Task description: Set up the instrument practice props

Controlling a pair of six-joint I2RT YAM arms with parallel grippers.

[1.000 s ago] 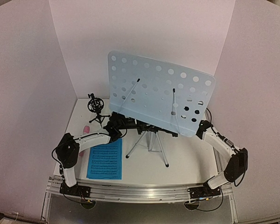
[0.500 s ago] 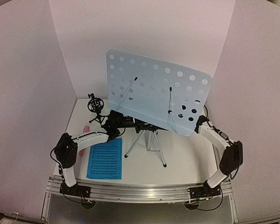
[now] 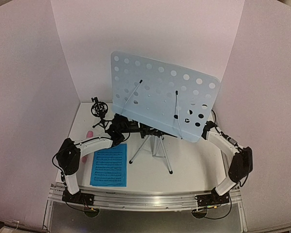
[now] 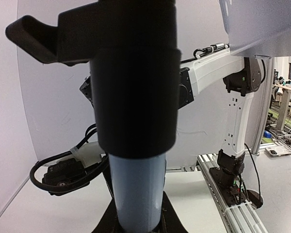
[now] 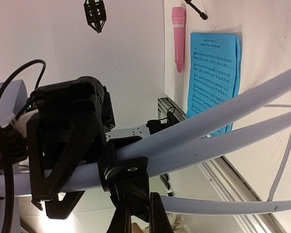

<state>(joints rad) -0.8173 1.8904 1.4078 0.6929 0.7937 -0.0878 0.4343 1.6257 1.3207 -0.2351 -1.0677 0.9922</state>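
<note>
Positioning the music stand [image 3: 155, 109] looks to be your step in hand. Its pale-blue perforated desk stands tilted over the silver tripod [image 3: 155, 148] at the middle of the table [image 3: 194, 165]. Your left pincer [image 3: 120, 127] is clamped around the stand's post. Your right pincer [image 3: 206, 127] sits beneath the desk by the tripod's black hub with its jaws closed, though I can't tell what, if anything, they pinch. Next, I'd judge, you let go once the stand sits square, then load it. The blue sheet-music pages [image 3: 109, 165] lie flat at the near left, with the pink microphone [image 3: 88, 134] just to their left on the table. Far left, the black tripod mic holder [image 3: 99, 110] is the only receptacle, and its cradle holds nothing.
</note>
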